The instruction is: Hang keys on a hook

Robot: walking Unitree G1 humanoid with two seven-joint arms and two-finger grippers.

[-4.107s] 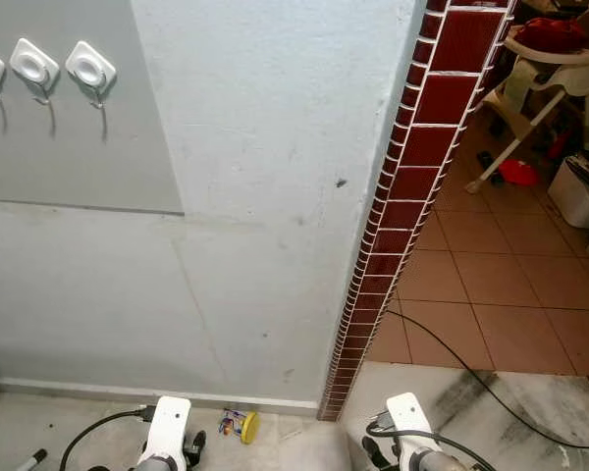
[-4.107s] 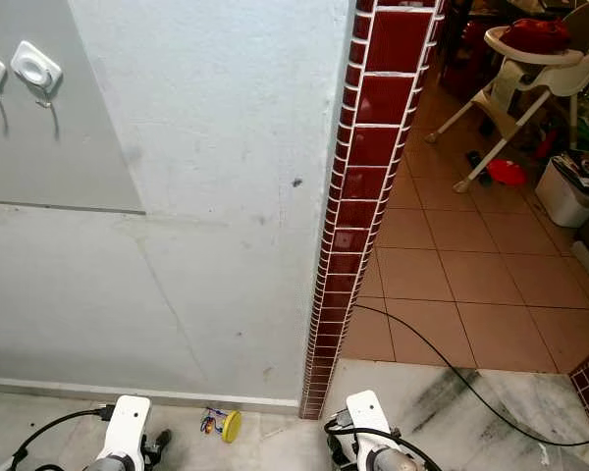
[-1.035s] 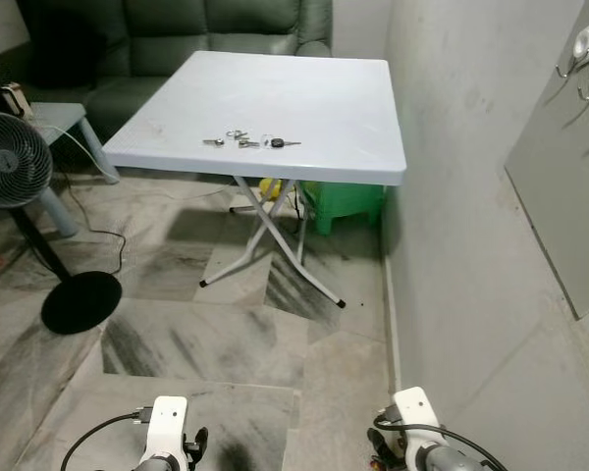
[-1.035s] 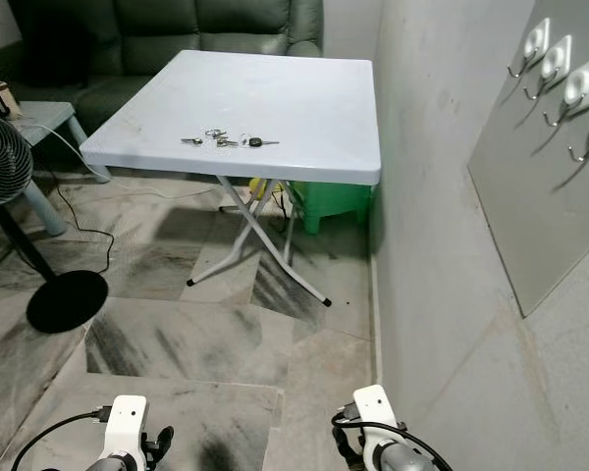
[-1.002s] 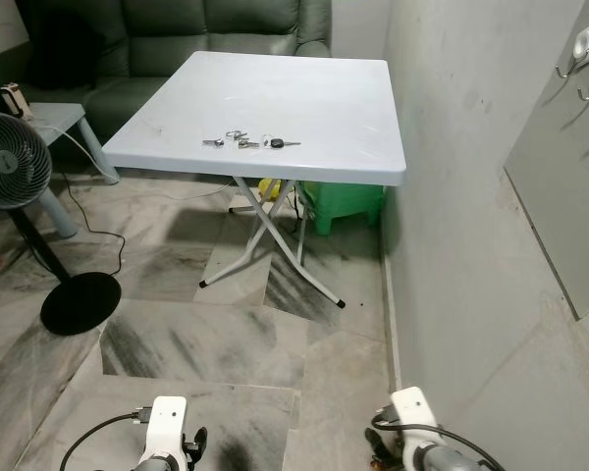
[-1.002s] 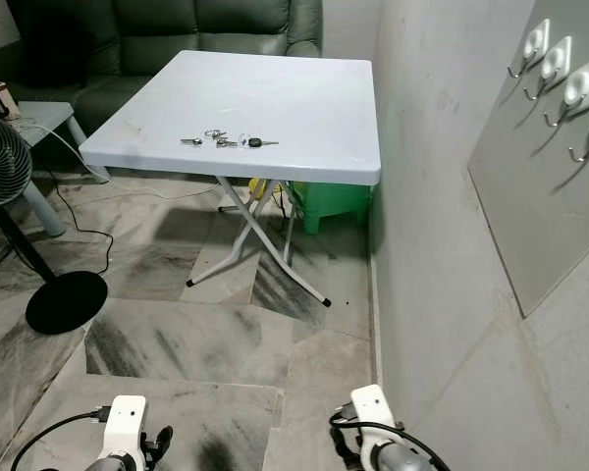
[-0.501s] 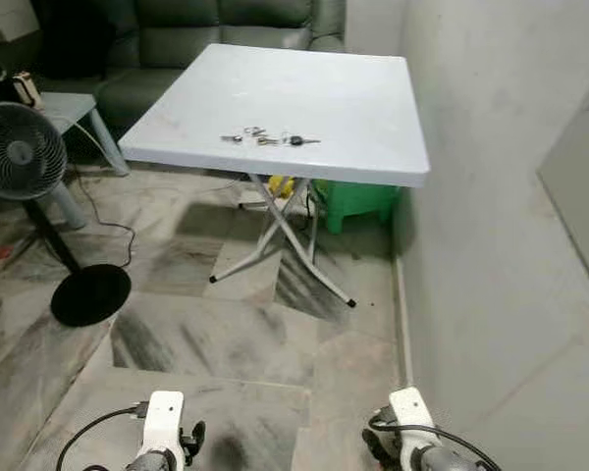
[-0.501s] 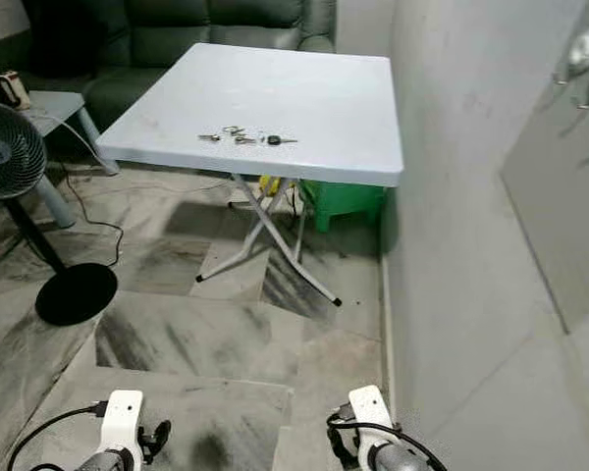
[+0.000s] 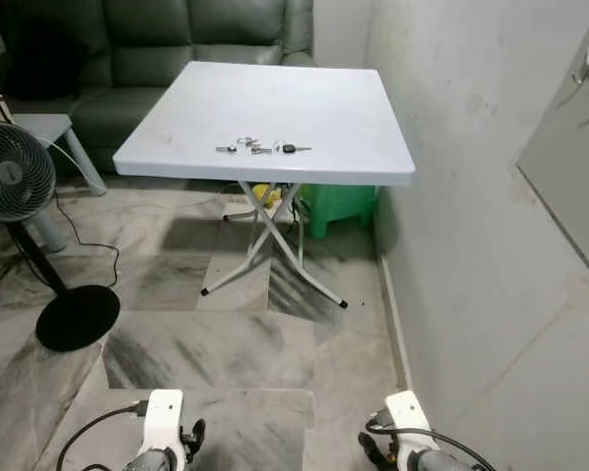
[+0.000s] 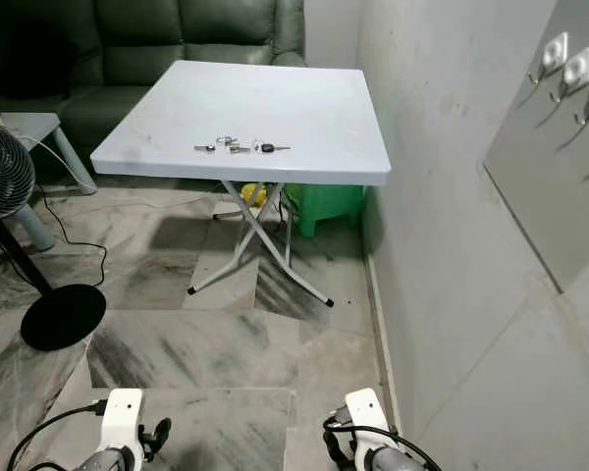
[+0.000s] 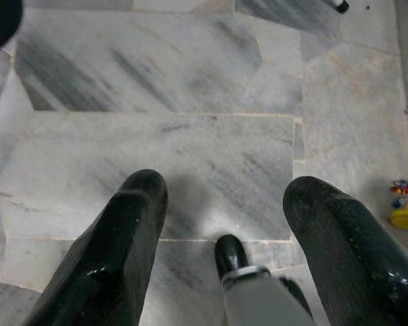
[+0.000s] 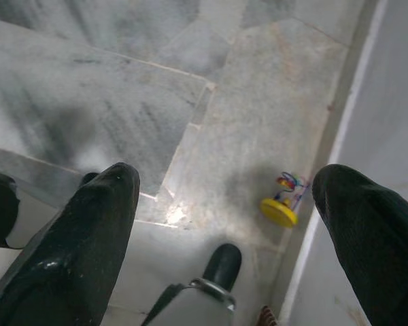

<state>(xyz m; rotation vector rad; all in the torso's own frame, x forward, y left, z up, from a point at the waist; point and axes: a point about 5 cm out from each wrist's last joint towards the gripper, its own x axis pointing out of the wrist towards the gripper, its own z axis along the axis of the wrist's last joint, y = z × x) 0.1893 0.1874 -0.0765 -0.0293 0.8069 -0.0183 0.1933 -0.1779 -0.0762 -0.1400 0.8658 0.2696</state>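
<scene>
Nearest, both arms hang low over a grey-veined marble floor [image 9: 206,343]. The left tool [image 11: 221,224] has its two glossy black fingers spread wide with bare floor between them and nothing held. The right tool [image 12: 224,217] is likewise spread wide and holds nothing; beyond it a small yellow toy [image 12: 280,207] with coloured rings lies on the floor, just beside the pale skirting at the foot of the wall.

No writing or brand marks can be read anywhere.

The floor ahead is open up to the table, made of large irregular slabs with dark streaks. To the robot's left stands a pedestal fan [image 9: 10,177] on a round black base, its cable trailing across the floor. To the right runs a plain, scuffed light-grey wall [image 10: 442,226], carrying a flat grey panel with a row of square white hooks [image 10: 576,71], high and well apart from the table.

Farther on, a square white plastic table [image 9: 275,98] with rounded corners stands on crossed, white folding metal legs, its right edge near the wall. The keys [image 9: 260,148] lie spread in a short line on its top, near the front edge. Under the table sits a green plastic stool [image 9: 344,201]. Beyond it is a dark green leather sofa [image 9: 177,44], with a small pale stool [image 9: 49,132] at the left.
</scene>
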